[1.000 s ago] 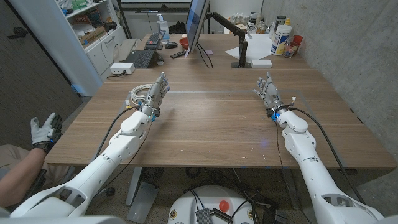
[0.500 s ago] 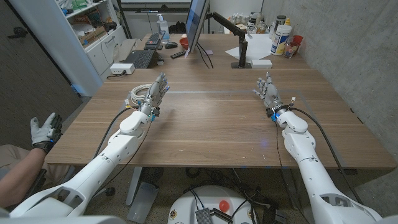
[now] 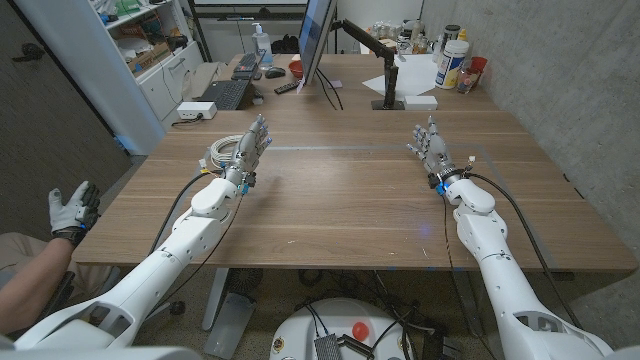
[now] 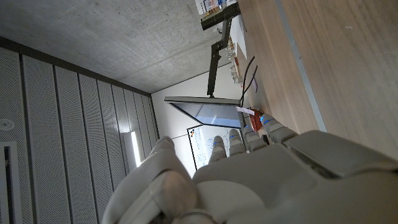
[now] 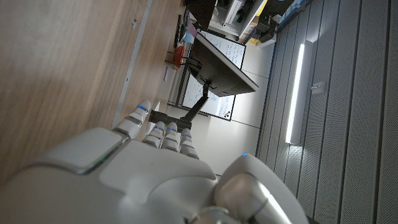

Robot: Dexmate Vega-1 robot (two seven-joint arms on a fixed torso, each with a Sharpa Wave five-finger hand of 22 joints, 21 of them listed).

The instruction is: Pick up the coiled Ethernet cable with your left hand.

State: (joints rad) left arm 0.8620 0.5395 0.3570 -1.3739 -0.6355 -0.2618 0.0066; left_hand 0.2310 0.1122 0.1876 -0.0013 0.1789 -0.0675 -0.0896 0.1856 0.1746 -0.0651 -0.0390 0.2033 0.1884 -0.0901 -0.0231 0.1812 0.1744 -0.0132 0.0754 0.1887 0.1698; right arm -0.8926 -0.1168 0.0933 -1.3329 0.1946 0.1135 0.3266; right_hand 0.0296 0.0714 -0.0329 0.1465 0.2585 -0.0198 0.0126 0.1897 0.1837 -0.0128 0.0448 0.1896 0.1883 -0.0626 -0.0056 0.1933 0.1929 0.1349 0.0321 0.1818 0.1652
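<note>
While the coiled Ethernet cable (image 3: 222, 153) lies on the wooden table (image 3: 340, 190) near its left edge, the left hand (image 3: 253, 146) is held in the air just to the right of it. Its fingers are straight, a little apart, and hold nothing. I cannot tell if the hand touches the cable. Well apart, on the right side of the table, the right hand (image 3: 430, 146) is held the same way, fingers straight and holding nothing. A monitor (image 3: 316, 40) stands at the far end.
</note>
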